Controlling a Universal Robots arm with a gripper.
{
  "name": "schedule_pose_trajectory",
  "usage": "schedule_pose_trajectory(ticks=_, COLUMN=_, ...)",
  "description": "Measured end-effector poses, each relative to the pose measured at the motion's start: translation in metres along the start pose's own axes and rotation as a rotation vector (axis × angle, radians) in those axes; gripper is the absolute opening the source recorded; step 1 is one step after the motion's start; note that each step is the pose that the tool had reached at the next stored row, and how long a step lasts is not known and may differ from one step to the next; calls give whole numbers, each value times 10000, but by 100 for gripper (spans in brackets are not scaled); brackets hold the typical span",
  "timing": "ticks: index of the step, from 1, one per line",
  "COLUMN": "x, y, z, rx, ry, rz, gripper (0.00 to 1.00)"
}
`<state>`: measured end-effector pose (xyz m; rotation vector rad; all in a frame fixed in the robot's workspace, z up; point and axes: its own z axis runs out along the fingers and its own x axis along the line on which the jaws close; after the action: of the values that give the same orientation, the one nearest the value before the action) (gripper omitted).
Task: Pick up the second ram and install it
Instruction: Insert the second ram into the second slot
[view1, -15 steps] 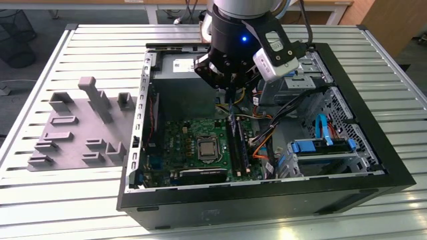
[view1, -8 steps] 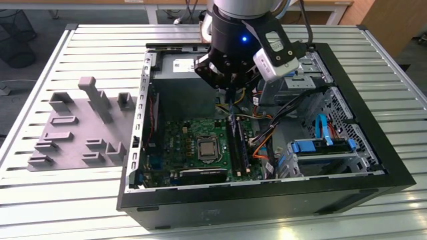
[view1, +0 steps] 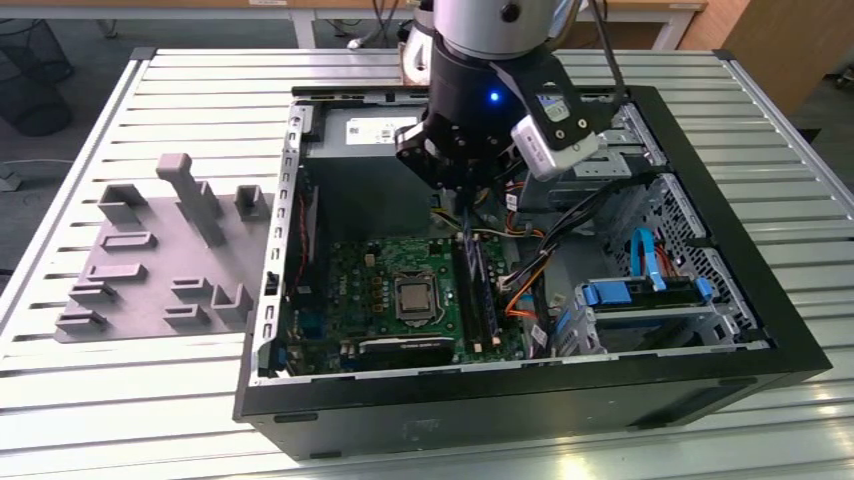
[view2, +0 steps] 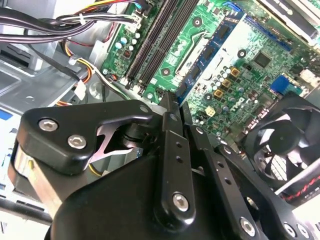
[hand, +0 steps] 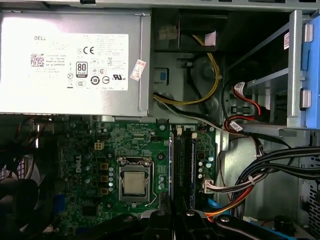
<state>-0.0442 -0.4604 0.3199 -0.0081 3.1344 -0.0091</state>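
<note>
Since your gripper (view1: 470, 205) hangs clenched on the second ram (view1: 471, 222), its long axis matches the slots (view1: 478, 290) at 6 o'clock.

A lab or workshop: an open computer case (view1: 534, 330) lies on a slatted metal worktop (view1: 160, 90) beside grey fixture blocks (view1: 167, 250).

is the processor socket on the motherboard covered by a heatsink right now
No. In the first wrist view the processor socket lies bare, its metal top showing inside the frame, with no heatsink over it.
</note>
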Motion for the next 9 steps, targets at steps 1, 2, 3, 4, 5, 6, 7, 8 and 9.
schedule_pose_trajectory(ticks=1, x=0, y=-1, z=18, rx=0, ry=-1, rz=-2, gripper=14)
schedule_pose_trajectory(ticks=2, x=0, y=-1, z=37, rx=1, ry=0, rz=-3, gripper=14)
schedule_pose_trajectory(ticks=3, x=0, y=-1, z=55, rx=2, ry=1, rz=-4, gripper=14)
schedule_pose_trajectory(ticks=4, x=-2, y=-1, z=73, rx=2, ry=1, rz=-9, gripper=14)
schedule_pose_trajectory(ticks=5, x=-2, y=-2, z=91, rx=1, ry=0, rz=-10, gripper=14)
schedule_pose_trajectory(ticks=6, x=-3, y=-1, z=109, rx=1, ry=0, rz=-11, gripper=14)
schedule_pose_trajectory(ticks=7, x=-10, y=-2, z=129, rx=1, ry=0, rz=-12, gripper=14)
schedule_pose_trajectory(ticks=8, x=-10, y=-2, z=147, rx=1, ry=0, rz=-11, gripper=14)
schedule_pose_trajectory(ticks=9, x=-11, y=-1, z=163, rx=-1, ry=0, rz=-10, gripper=14)
